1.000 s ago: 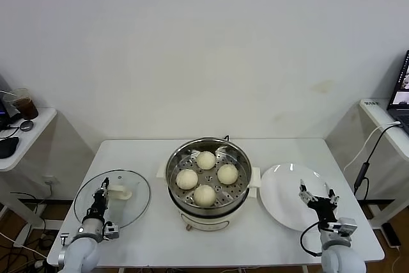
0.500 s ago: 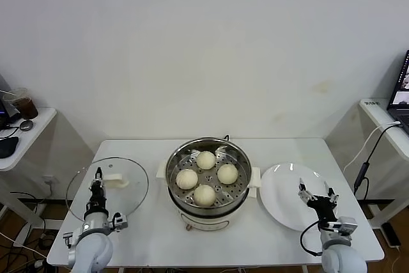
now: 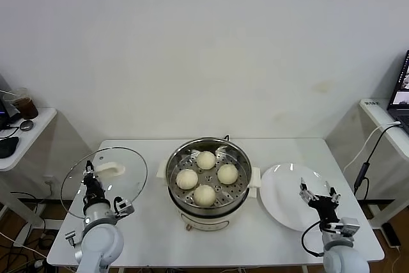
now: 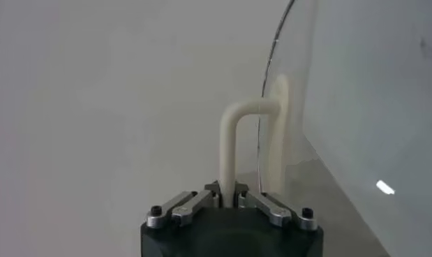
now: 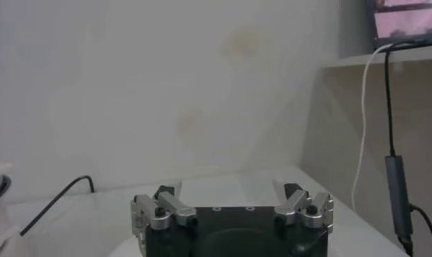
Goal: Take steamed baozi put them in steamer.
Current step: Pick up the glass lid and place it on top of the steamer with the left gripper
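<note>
Lid [image 3: 105, 180], glass, is raised and tilted left of steamer [image 3: 208, 177] since earlier, clamped at handle [image 4: 236, 150] by left gripper [image 3: 89, 180]. Right gripper [image 3: 319, 197] is spread open over plate [image 3: 287, 196]. Four baozi [image 3: 206, 160] are uncovered.

The left pincer [image 3: 88, 172] stands raised at the table's left end, its jaws clamped together around a thin white handle [image 4: 233, 143]. The right pincer [image 3: 319, 195] hovers low at the right, jaws spread wide and holding nothing.

A white table [image 3: 150, 228] carries the steamer [image 3: 208, 183] at its middle, with a white plate [image 3: 287, 197] just right of the steamer.
</note>
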`<state>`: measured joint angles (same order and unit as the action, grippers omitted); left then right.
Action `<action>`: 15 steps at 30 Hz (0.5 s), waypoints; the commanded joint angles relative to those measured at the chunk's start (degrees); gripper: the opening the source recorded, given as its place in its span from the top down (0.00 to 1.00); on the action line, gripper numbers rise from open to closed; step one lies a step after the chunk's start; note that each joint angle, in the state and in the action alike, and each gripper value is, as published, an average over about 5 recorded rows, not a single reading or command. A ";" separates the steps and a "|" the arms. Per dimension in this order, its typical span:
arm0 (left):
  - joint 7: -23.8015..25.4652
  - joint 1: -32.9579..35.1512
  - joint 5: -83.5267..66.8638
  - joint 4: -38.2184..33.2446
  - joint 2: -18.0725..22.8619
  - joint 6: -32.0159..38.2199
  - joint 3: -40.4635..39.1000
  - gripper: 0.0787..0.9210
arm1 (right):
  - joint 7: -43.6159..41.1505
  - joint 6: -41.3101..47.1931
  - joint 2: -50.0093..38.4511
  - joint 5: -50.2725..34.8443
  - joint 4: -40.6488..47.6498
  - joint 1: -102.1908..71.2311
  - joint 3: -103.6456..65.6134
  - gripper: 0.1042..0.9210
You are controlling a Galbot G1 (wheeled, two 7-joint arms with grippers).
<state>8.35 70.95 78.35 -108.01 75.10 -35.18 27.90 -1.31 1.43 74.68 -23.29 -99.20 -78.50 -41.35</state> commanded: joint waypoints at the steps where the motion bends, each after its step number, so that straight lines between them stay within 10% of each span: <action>1: 6.03 -0.92 2.45 -6.63 3.84 -4.33 -3.80 0.89 | -0.01 -0.14 -0.03 -0.03 -0.21 -0.25 -0.19 0.12; 15: 9.58 -4.87 14.00 -4.91 9.18 -4.42 -17.35 0.89 | -0.17 -0.21 -0.11 -0.26 0.05 -0.15 -1.38 0.12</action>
<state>14.80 67.84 85.71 -111.85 81.08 -38.58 19.00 -1.47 1.28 74.56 -23.46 -99.23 -78.65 -42.22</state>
